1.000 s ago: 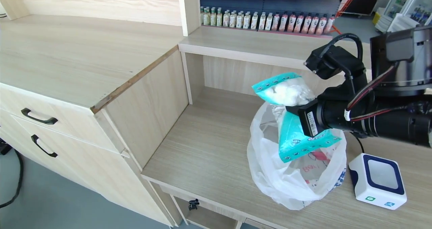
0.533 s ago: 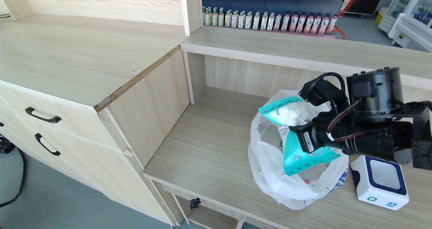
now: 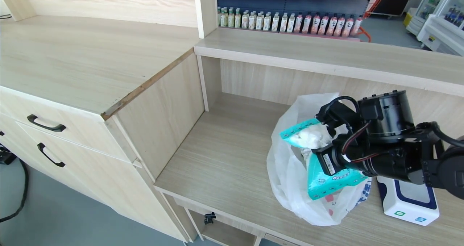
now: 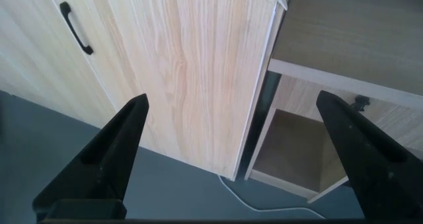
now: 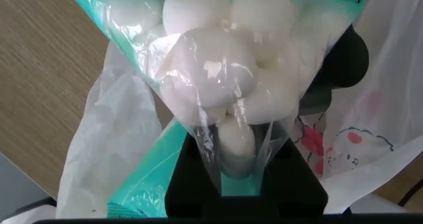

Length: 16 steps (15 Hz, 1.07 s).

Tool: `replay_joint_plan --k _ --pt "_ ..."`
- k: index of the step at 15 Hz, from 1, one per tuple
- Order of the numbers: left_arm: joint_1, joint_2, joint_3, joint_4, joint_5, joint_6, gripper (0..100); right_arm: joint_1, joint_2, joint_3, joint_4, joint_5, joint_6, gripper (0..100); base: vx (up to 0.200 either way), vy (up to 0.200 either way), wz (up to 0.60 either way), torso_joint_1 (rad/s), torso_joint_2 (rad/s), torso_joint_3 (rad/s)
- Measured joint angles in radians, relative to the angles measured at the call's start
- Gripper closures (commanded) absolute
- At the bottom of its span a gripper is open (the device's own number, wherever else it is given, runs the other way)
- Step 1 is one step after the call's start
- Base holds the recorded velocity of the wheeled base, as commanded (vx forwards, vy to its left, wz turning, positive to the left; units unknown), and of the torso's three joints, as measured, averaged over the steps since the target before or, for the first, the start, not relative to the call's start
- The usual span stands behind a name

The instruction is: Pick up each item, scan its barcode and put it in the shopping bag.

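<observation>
With the right claw (image 3: pixel 311 152) pinched shut across the waist of the packet (image 3: pixel 304 137), the item hung in the mouth of the shopping bag (image 3: pixel 290 177). Its lower teal end was past the rim and its upper end, full of white balls, was above it. The bag sat on the table (image 3: pixel 224 159), with the scanner (image 3: pixel 409 202) just beside it on the right.

In the right wrist view the fingers (image 5: pixel 198 174) had the clear film squeezed thin between them, with the balls bulging out above the pinch.

Handling, as a judgement:
- The packet looked very light and soft. The contents would squash and shift, so there was little fragility risk.
- The film was glossy and probably slippery. A waist pinch works because the bulge on each side locks it in.
- The flat teal sealed edge would be the other sane place to take hold.
- Low force is enough; a harder squeeze only deforms the packet.

Main risk was the limp bag wall. The packet could catch on the rim or fold the mouth shut, so it should be let go low inside the bag.

The left claw (image 4: pixel 232 97) was spread wide and empty, low on the left by the cabinet (image 4: pixel 192 65) front.
</observation>
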Motion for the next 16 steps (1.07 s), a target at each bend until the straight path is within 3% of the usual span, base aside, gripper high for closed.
replay_joint_plan --k 16 --pt "0.000 0.000 0.000 0.000 0.000 0.000 0 -0.083 0.009 -0.016 -0.002 0.001 0.035 100 0.000 0.000 0.00 0.000 0.00 0.000"
